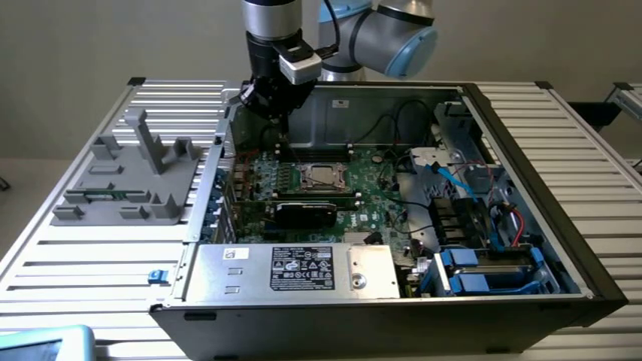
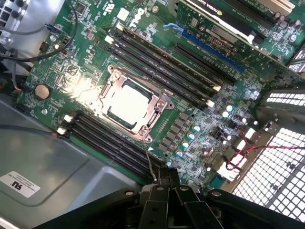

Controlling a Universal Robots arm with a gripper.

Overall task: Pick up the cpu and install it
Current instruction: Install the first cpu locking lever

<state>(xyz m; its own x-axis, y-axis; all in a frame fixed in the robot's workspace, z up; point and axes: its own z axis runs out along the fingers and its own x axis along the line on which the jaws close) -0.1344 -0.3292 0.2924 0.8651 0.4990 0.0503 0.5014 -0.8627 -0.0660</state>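
Exterior view, starting at the lower edge of the frame: an open computer case (image 1: 351, 331) stands on the slatted tabletop (image 1: 80, 263). Nearest inside it lies a silver power supply (image 1: 291, 271) with a black label, and blue drive bays (image 1: 482, 274) fill the lower right corner. Further in, the green motherboard (image 1: 377, 199) covers the case floor, and a dark graphics card (image 1: 306, 213) is plugged in across it. Just behind the card, near the middle of the frame, the cpu (image 1: 321, 177) sits in its socket (image 2: 157, 109). It is a small flat square with a pale silvery top, framed by the socket's metal bracket. In the wrist view glare washes out the cpu (image 2: 127, 102), though it appears to lie flat. At the upper centre the pincer (image 1: 273, 120) hangs closed over the rear of the case, apart from the chip, its dark fingers (image 2: 159, 183) pressed together. On the exterior view's left, a grey tray (image 1: 131, 177) with upright posts rests on the tabletop beside the case.
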